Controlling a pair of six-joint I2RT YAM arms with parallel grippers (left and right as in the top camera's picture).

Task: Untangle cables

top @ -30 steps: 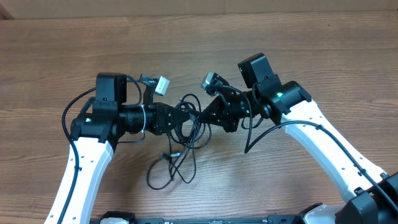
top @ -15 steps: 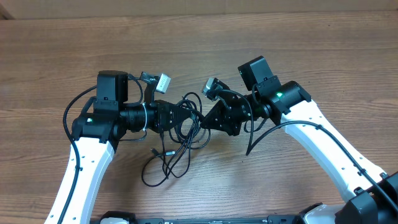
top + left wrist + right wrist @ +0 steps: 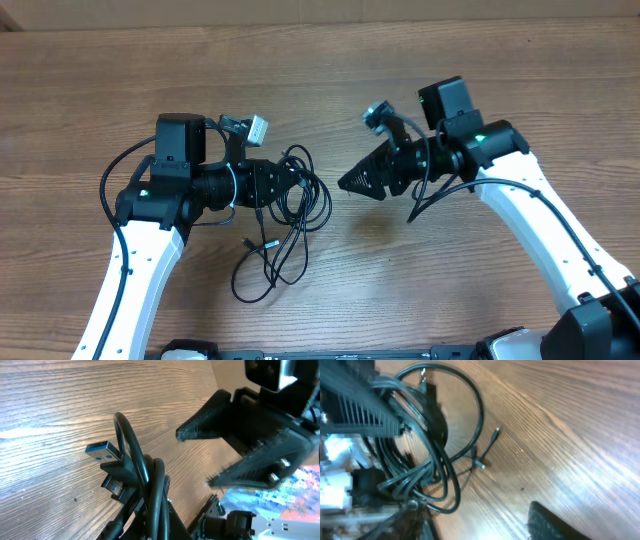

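cables (image 3: 300, 205), seemingly clamped in left end effector (image 3: 288, 182)

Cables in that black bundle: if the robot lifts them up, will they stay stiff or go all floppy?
Probably floppy: the cables spill from the left fingers in loose curls above the table. Probably light too, since each one is so thin. They may all drag along together, because the loops cross over each other.
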